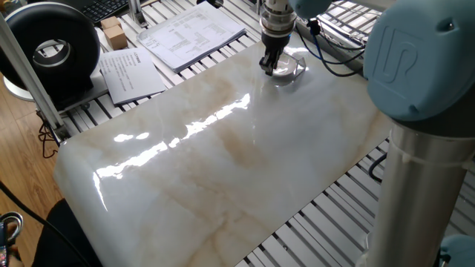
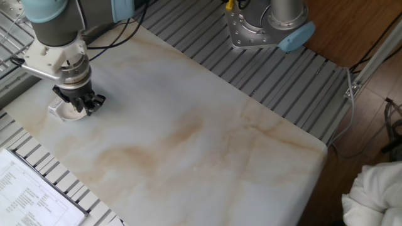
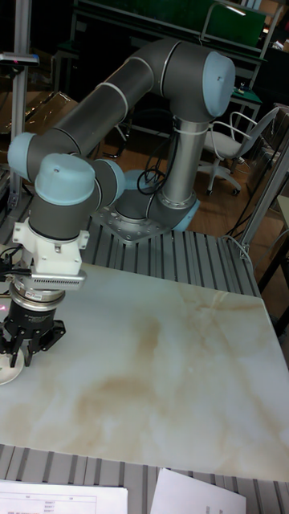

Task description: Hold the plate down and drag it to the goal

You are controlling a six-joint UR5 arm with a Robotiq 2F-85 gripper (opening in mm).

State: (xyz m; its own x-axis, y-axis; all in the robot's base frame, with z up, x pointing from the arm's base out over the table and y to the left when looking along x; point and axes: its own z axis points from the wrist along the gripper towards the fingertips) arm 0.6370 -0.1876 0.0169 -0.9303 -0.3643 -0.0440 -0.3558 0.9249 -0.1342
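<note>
The small white plate lies at the far corner of the marble slab, partly under my gripper. The gripper stands upright with its fingers partly open and its tips resting on the plate's near rim. The clear plastic goal glints around the plate's far side; I cannot tell whether the plate touches it. In the other fixed view the gripper covers part of the plate. In the tall view the gripper hangs over the plate at the left edge.
Printed paper sheets and a small notice lie beyond the slab's left edge, near a black round device. Cables trail by the goal. The arm's base stands at the slab's right side.
</note>
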